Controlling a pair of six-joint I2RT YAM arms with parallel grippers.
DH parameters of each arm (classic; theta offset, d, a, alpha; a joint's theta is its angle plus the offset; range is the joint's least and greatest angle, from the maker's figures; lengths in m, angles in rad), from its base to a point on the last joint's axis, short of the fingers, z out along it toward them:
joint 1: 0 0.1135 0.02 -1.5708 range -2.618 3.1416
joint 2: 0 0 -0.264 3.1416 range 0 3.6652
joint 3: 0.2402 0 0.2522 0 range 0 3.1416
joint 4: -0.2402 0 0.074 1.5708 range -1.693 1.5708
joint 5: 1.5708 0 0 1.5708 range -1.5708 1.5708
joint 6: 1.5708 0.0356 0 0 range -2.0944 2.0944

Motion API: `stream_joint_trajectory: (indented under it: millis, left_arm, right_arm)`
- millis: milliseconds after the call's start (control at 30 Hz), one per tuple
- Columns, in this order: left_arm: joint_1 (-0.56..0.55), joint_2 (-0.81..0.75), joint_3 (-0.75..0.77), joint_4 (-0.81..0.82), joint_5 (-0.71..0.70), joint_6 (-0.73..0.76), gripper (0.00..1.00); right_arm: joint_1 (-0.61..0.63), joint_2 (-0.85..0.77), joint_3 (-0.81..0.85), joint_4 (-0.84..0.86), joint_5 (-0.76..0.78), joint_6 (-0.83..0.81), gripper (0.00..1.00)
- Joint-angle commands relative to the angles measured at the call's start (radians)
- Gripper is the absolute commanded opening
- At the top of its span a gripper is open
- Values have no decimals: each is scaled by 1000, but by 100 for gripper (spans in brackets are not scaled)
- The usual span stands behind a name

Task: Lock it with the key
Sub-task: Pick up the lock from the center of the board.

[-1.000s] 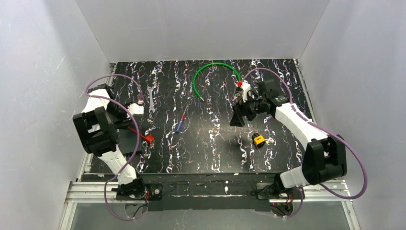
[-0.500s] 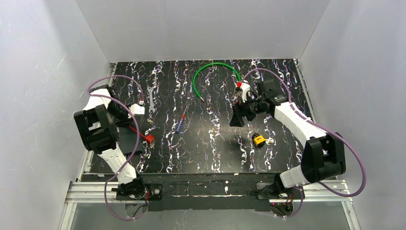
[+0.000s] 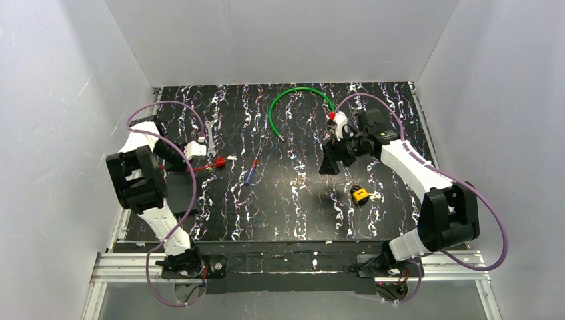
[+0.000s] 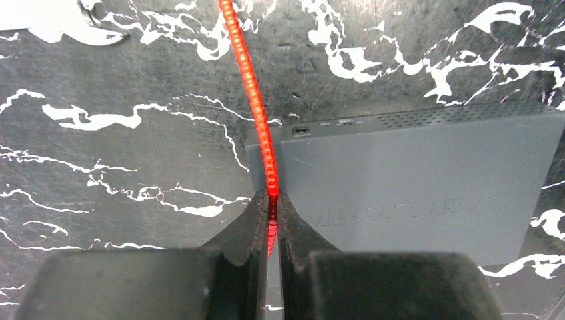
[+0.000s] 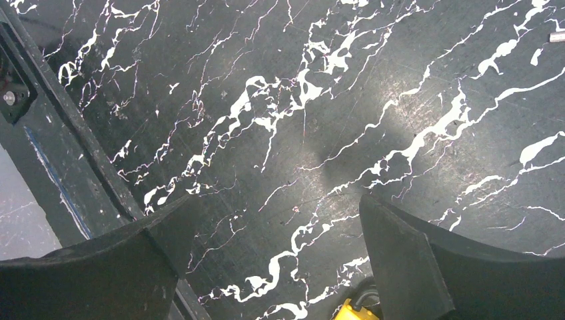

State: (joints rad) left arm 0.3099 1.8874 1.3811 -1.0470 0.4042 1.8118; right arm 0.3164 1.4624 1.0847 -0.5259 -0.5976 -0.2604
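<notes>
The lock (image 3: 360, 195), a small yellow padlock, lies on the black marbled table right of centre. The key (image 3: 375, 196), tiny and silvery, sits at its right side. My right gripper (image 3: 330, 164) hovers just beyond the lock, open with nothing between its fingers. In the right wrist view a yellow corner of the lock (image 5: 352, 311) shows at the bottom edge, near the right finger of that gripper (image 5: 274, 200). My left gripper (image 3: 178, 167) is at the table's left, shut on a red ribbed strip (image 4: 253, 100) that runs away from the left gripper (image 4: 272, 198).
A dark grey flat box (image 4: 413, 180) lies under the left gripper. A silver spanner (image 3: 210, 139) and a blue-handled screwdriver (image 3: 252, 172) lie left of centre. A green cable (image 3: 293, 97) curves at the back. White walls enclose the table.
My left gripper has closed on the red strip. The strip's free end has swung from the near side toward the back. The right arm has hardly moved.
</notes>
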Motion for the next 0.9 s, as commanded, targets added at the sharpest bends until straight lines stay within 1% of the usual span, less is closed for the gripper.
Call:
stream_joint_trajectory:
  millis: [0, 200, 300, 467, 600, 767, 867]
  left_arm:
    - [-10, -113, 16, -41, 91, -50, 0]
    - [-43, -237, 34, -58, 163, -104, 0]
    - [-69, -286, 66, -104, 193, -116, 0]
    - [-133, -337, 147, -190, 250, -206, 0]
    - [-197, -385, 187, -244, 315, -344, 0]
    - [-265, -446, 206, -251, 414, -560, 0]
    - [-293, -467, 201, -252, 472, -669, 0]
  right_arm:
    - [0, 6, 61, -2, -18, -7, 98]
    - [0, -22, 82, 67, -69, -16, 98]
    - [0, -50, 82, 115, -119, -31, 98]
    - [14, -141, 8, 331, -131, -8, 98]
    - [55, -162, 0, 365, -104, -27, 98]
    - [106, -171, -31, 434, -102, -18, 98]
    - [158, -153, -70, 486, -94, -32, 98]
